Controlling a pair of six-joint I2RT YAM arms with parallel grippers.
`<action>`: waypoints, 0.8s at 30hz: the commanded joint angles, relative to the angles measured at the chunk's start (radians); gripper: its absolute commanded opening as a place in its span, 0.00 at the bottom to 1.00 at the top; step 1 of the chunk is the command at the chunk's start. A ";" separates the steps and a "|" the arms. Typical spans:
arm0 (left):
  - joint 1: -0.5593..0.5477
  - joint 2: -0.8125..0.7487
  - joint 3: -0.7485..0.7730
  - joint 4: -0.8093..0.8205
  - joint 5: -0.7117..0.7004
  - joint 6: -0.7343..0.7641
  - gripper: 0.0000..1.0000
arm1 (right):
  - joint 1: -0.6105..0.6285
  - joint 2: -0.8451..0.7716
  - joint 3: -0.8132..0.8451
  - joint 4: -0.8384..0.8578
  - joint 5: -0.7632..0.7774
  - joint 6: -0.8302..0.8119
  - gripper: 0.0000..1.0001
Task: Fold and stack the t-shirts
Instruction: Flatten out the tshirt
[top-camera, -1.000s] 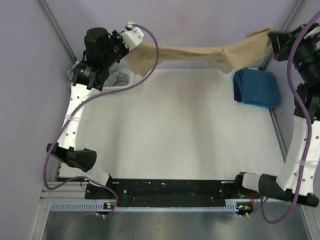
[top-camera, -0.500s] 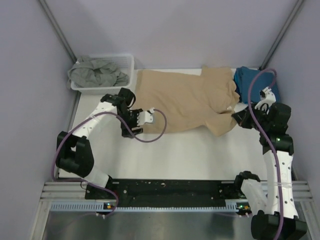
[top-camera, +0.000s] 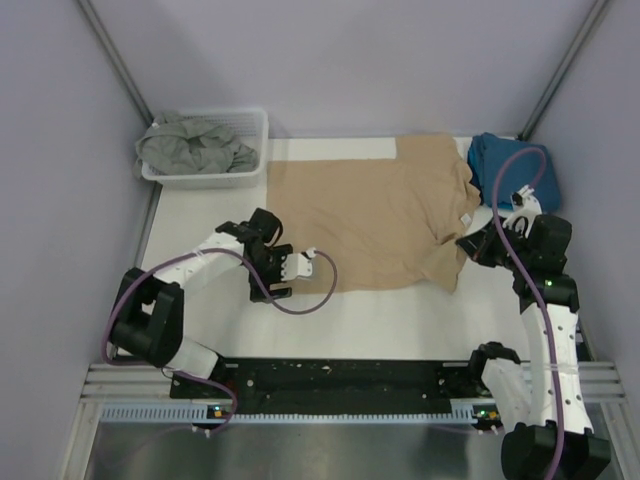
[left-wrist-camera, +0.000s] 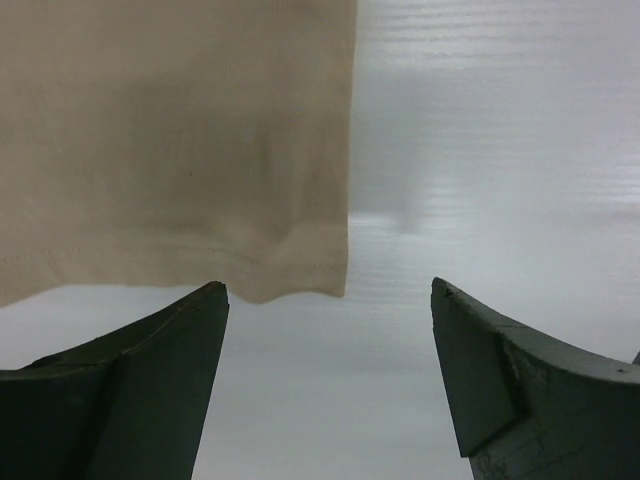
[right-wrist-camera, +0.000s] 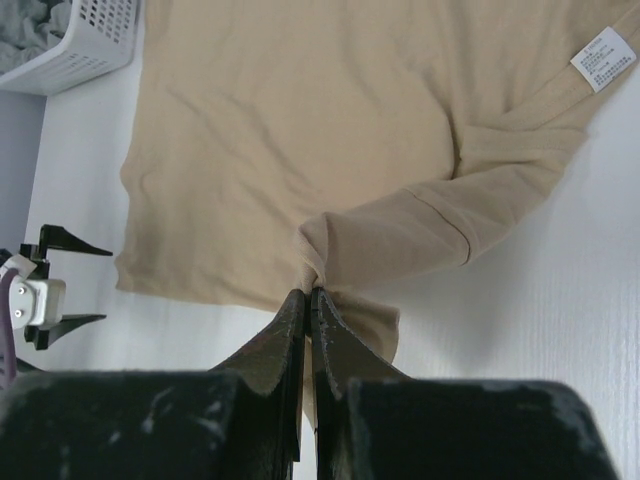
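My left claw (left-wrist-camera: 328, 290) gapes wide just off the tan t-shirt (left-wrist-camera: 170, 130) hem corner, touching nothing. My right claw (right-wrist-camera: 308, 293) is pressed together, pinching a bunched fold of that shirt.

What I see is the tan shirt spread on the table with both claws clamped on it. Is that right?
Not quite. Only the right gripper is clamped on the tan shirt. The left gripper stands open just off the shirt's corner, holding nothing; the left wrist view shows it. The shirt does lie spread on the table.
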 joint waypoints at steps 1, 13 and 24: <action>-0.066 0.011 -0.054 0.153 -0.037 -0.040 0.86 | -0.009 -0.023 0.005 0.044 0.003 0.009 0.00; -0.007 0.000 -0.089 0.205 -0.360 -0.147 0.00 | -0.009 -0.028 0.008 -0.165 -0.099 0.101 0.00; 0.138 -0.216 -0.198 0.033 -0.378 -0.126 0.00 | -0.009 -0.343 -0.102 -0.482 -0.043 0.239 0.33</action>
